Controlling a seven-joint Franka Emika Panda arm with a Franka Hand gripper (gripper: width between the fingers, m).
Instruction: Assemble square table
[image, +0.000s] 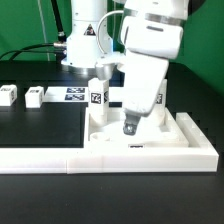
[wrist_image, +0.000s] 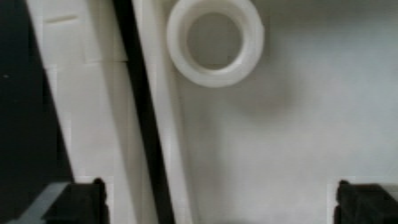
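Observation:
The white square tabletop (image: 108, 132) lies flat inside the corner of the low L-shaped wall. One tagged leg (image: 97, 97) stands upright on its far corner toward the exterior view's left. Two more tagged legs (image: 8, 96) (image: 35, 96) rest on the black table at the far left. My gripper (image: 130, 126) hangs just above the tabletop, pointing down. In the wrist view the gripper (wrist_image: 222, 205) is open, with the wall's edge and bare tabletop (wrist_image: 285, 130) between the dark fingertips (wrist_image: 80, 205). A round screw socket (wrist_image: 217, 42) shows in the tabletop ahead of the fingers.
The L-shaped wall (image: 110, 157) runs along the front and up the exterior view's right side, and shows as a white strip (wrist_image: 80, 100) beside the tabletop. The marker board (image: 72, 95) lies behind the standing leg. The arm's base stands at the back.

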